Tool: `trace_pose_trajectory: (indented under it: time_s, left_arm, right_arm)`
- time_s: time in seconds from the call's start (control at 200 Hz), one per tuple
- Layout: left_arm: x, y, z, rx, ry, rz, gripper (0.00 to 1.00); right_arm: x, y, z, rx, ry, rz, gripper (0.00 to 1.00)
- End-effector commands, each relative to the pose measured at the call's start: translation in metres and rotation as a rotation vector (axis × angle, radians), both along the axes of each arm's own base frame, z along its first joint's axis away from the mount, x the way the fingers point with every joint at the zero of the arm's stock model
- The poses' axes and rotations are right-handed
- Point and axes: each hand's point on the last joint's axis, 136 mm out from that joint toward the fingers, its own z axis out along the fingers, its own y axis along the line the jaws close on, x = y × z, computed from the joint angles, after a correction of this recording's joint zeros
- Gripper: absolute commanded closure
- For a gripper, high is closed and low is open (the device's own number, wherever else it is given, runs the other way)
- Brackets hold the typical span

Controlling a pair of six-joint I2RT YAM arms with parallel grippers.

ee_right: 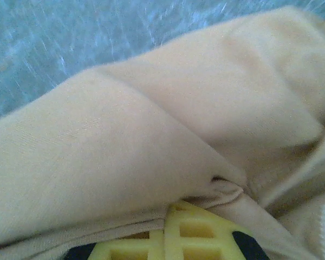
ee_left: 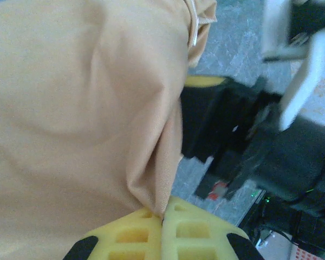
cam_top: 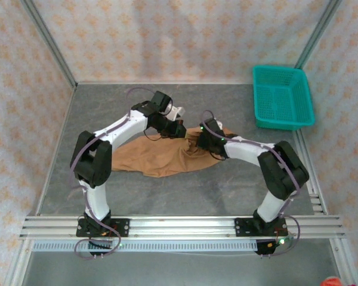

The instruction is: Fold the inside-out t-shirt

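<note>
- Plainly, the fold is barely begun. The shirt lies rumpled in a loose heap on the worktop, left of the basket and well apart from it. We see no flat layer or squared edge.
- Our left tool is closed, its yellow fingers pinching a ridge of cloth. From above it sits at the shirt's edge, farther from the basket than the right one.
- Our right tool is closed too, with a bunched fold of the shirt caught at its tips, on the end nearer the basket.
- We judge that nearly everything is left: spreading the shirt flat, then folding sleeves and body.
- We cannot tell where the sleeves lie in the heap.
</note>
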Motion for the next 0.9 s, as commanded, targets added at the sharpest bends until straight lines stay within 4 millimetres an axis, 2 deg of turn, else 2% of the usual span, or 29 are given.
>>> trace_pose_trajectory:
  time_s: [0.0,0.125,0.22,0.305,0.395,0.405,0.425,0.565,0.62,0.716,0.791,0.896]
  left_arm:
    - [-0.009,0.008,0.024,-0.042,-0.018,-0.008,1.0]
    - [-0.008,0.003,0.029,-0.108,-0.009,-0.005,1.0]
    - [-0.004,-0.004,0.023,-0.143,0.014,-0.004,1.0]
    - [-0.001,-0.009,0.015,-0.162,0.052,-0.004,1.0]
    - [0.007,-0.012,0.008,-0.158,0.053,0.003,1.0]
    - [0.008,-0.012,-0.001,-0.148,0.069,0.005,1.0]
    - [0.011,-0.012,-0.007,-0.138,0.071,0.007,1.0]
    - [0.027,-0.013,-0.024,-0.091,0.076,0.033,1.0]
    - [0.032,-0.014,-0.028,-0.082,0.083,0.042,1.0]
    - [0.036,-0.013,-0.032,-0.066,0.091,0.056,1.0]
    - [0.038,-0.013,-0.029,-0.063,0.085,0.059,1.0]
    - [0.037,-0.013,-0.027,-0.061,0.081,0.053,1.0]
  right_arm:
    - [-0.018,-0.025,0.046,-0.04,0.008,0.026,1.0]
    - [-0.059,-0.046,0.06,0.031,0.112,0.102,1.0]
    - [-0.073,-0.068,0.059,0.069,0.163,0.058,1.0]
    - [-0.067,-0.09,0.051,0.06,0.164,-0.029,1.0]
    - [-0.047,-0.097,0.039,0.073,0.176,-0.079,1.0]
    - [-0.044,-0.097,0.039,0.07,0.175,-0.085,1.0]
    - [-0.038,-0.098,0.034,0.058,0.183,-0.094,1.0]
    - [-0.006,-0.087,0.012,0.053,0.251,-0.117,1.0]
    - [-0.001,-0.082,0.013,0.05,0.257,-0.114,0.84]
    - [-0.007,-0.071,0.029,0.004,0.23,-0.09,0.72]
    - [-0.017,-0.058,0.041,-0.008,0.195,-0.056,0.72]
    - [-0.03,-0.035,0.044,0.016,0.17,-0.018,0.76]
